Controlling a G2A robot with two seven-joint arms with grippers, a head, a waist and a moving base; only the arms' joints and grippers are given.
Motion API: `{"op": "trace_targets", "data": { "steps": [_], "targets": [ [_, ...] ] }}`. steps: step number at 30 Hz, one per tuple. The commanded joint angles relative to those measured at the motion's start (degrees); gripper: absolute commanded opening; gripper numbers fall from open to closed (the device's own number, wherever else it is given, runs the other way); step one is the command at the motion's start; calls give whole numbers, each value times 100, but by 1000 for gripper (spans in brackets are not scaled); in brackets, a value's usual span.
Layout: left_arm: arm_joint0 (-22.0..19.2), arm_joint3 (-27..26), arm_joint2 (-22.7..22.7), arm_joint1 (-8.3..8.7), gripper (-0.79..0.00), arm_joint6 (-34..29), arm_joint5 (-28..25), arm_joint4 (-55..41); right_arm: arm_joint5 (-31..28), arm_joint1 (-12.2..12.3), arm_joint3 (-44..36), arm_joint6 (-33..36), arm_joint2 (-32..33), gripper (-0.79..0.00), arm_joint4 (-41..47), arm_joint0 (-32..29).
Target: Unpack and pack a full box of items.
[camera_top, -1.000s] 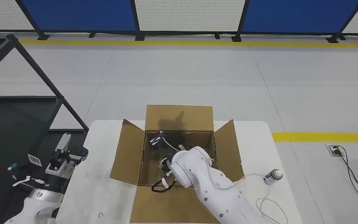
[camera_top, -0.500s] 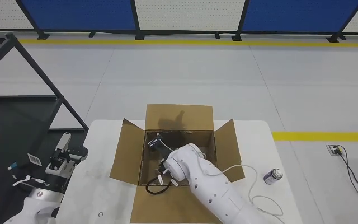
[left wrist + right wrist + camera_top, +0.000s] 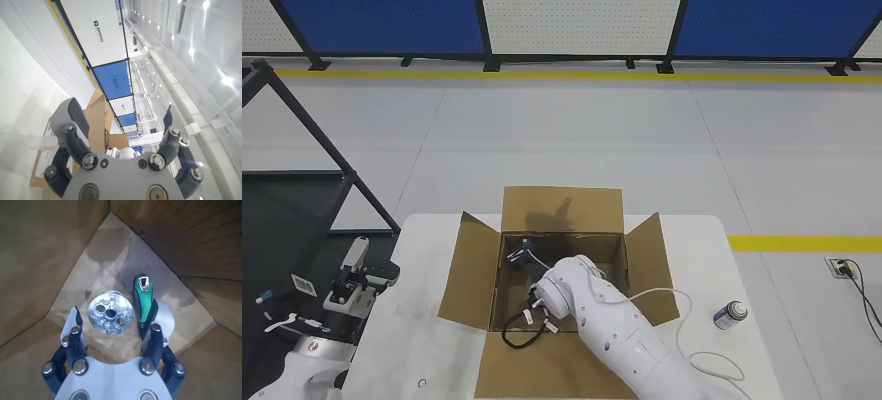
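I am observing the right gripper (image 3: pixel 116 311) hanging inside the cardboard box (image 3: pixel 562 208) at the table's centre, jaws spread and gripping nothing. A metal spool (image 3: pixel 110 314) is lying on the box floor, with a green-handled tool (image 3: pixel 143 302) just beside it. The left gripper (image 3: pixel 124 121) is likewise spread and empty.

White right arm (image 3: pixel 627 335) carries grey tool (image 3: pixel 115 313) with black links.

A pale grey floor (image 3: pixel 572 140) crossed by a yellow line (image 3: pixel 572 75) runs to blue and white partition panels (image 3: pixel 582 25). A dark rack (image 3: pixel 292 220) stands beside the white counter (image 3: pixel 417 320). Beyond the left claw (image 3: pixel 122 105), ceiling lights (image 3: pixel 191 50) shine in rows.
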Motion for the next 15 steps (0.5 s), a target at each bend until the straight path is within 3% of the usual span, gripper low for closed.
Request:
{"op": "trace_targets", "data": {
  "steps": [1,2,3,5,9,15],
  "targets": [
    [0,0,0,0,0,0,0,0,-21,-30,121,-40,5,-243,37,37],
    [0,0,0,0,0,0,0,0,-34,-48,169,-55,6,-354,57,54],
    [0,0,0,0,0,0,0,0,-47,-64,216,-67,4,-409,67,68],
    [0,0,0,0,0,0,0,0,-68,-92,296,-92,6,-462,91,93],
    [0,0,0,0,0,0,0,0,-48,-123,354,-199,54,-779,120,137],
    [0,0,0,0,0,0,0,0,93,-14,-201,-130,240,-785,-59,43]
  ]
}}
